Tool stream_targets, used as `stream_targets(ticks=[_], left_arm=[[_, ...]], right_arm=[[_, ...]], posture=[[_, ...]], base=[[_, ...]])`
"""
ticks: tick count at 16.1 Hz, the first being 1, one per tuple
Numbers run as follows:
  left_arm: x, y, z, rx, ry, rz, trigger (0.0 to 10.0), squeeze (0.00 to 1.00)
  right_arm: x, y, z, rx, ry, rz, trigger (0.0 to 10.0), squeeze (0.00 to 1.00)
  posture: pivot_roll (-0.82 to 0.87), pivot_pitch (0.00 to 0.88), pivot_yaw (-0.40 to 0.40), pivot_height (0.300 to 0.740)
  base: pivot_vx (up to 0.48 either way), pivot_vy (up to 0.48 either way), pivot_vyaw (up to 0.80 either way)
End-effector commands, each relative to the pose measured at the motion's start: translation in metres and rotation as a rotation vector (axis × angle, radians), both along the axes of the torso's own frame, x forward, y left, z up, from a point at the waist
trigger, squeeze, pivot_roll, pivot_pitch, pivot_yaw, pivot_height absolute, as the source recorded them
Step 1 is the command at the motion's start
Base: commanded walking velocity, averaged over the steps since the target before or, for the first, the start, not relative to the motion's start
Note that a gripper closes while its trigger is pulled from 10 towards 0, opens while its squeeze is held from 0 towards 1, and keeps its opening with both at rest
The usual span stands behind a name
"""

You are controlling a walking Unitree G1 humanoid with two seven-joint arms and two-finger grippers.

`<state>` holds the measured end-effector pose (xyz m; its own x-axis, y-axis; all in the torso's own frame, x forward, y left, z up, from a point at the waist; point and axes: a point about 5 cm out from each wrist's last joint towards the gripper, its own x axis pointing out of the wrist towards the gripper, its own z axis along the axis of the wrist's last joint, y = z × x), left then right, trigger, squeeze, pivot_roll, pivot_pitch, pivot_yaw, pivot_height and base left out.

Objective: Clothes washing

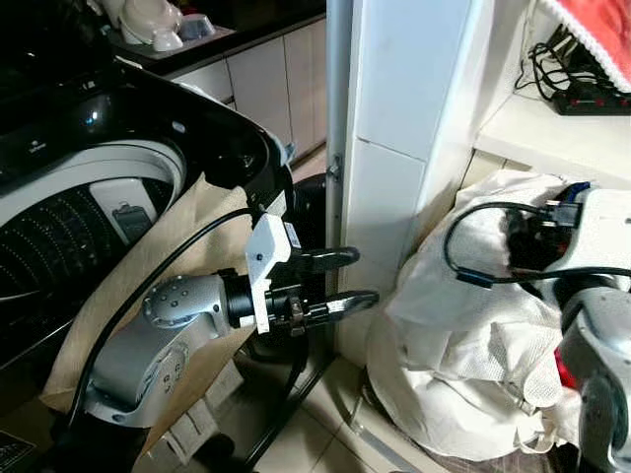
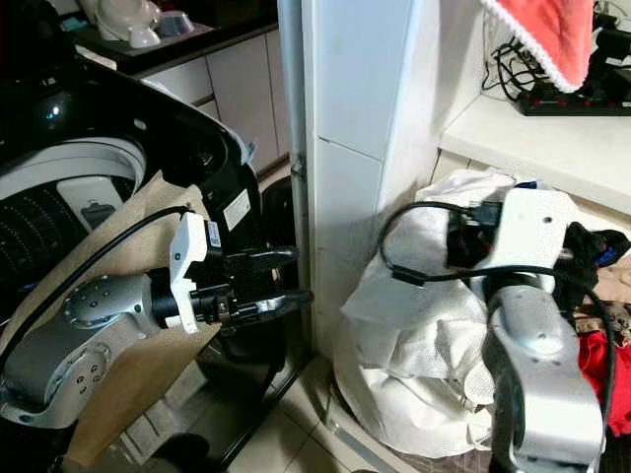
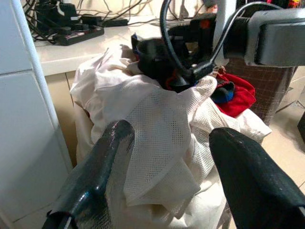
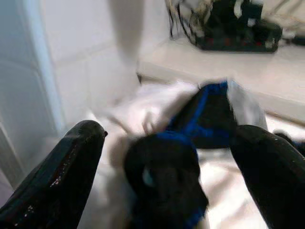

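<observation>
The laundry sits in a bulging white mesh laundry bag (image 1: 463, 345) on the floor beside a white tiled pillar (image 1: 394, 128), with a dark blue-and-black garment (image 4: 190, 133) poking out of its top and red clothing (image 3: 236, 93) spilling at its far side. The right hand (image 4: 167, 157) hangs just over that dark garment with its two black fingers spread wide, holding nothing. The left hand (image 1: 340, 281), also open and empty, hovers between the pillar and the black top-loading washing machine (image 1: 148, 148), whose ribbed grey drum (image 1: 59, 236) stands open to the robot's left; a sheet of brown cardboard (image 1: 192, 236) leans against the machine's front. The step in hand looks like picking the first garment out of the bag. The chief risk is that the fingers close on the mesh along with the cloth, so the whole bag lifts or tips and sheds clothes on the tiled floor (image 1: 315, 434). A loose pinch could also drop the garment on the way across, and the black cable (image 1: 483, 246) looped over the right wrist might snag on the bag's folds.
</observation>
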<state>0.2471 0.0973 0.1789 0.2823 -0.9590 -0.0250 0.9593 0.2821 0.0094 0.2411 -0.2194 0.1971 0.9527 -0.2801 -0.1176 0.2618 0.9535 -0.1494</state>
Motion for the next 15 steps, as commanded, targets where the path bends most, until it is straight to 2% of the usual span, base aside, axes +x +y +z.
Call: stream_targets(ticks=[1,3,4,5,6,7,15], left_arm=[[0.000,0.001,0.002,0.012,-0.004,-0.013,10.0,0.00],[0.000,0.001,0.002,0.012,-0.004,-0.017,10.0,0.00],[0.000,0.000,0.002,0.014,-0.005,-0.021,10.0,0.00],[0.001,0.001,0.002,0.016,-0.006,-0.021,10.0,0.00],[0.001,0.001,0.003,0.016,-0.007,-0.019,10.0,0.00],[0.001,0.002,0.003,0.018,-0.009,-0.019,10.0,0.00],[0.001,0.002,0.003,0.019,-0.010,-0.022,10.0,0.00]], right_arm=[[0.003,-0.004,-0.004,0.000,0.039,-0.002,10.0,1.00],[0.006,-0.005,-0.011,-0.004,0.072,0.018,10.0,1.00],[0.009,-0.007,-0.017,-0.025,0.097,0.035,10.0,0.00],[0.010,-0.007,-0.017,-0.013,0.100,0.039,9.8,0.00],[0.010,-0.008,-0.019,0.012,0.103,0.038,3.2,0.00],[0.011,-0.007,-0.020,0.033,0.103,0.044,0.0,0.00],[0.011,-0.005,-0.020,-0.005,0.095,0.073,0.0,0.00]], posture=[[-0.19,0.000,0.071,0.740],[-0.19,0.000,0.071,0.740],[-0.18,0.000,0.072,0.740],[-0.18,0.000,0.072,0.740],[-0.18,0.000,0.072,0.740],[-0.18,0.000,0.072,0.740],[-0.18,0.000,0.077,0.740]], base=[[0.000,0.000,0.00],[0.000,0.000,0.00],[0.000,0.000,0.00],[0.000,0.000,0.00],[0.000,0.000,0.00],[0.000,0.000,0.00],[0.000,0.000,0.00]])
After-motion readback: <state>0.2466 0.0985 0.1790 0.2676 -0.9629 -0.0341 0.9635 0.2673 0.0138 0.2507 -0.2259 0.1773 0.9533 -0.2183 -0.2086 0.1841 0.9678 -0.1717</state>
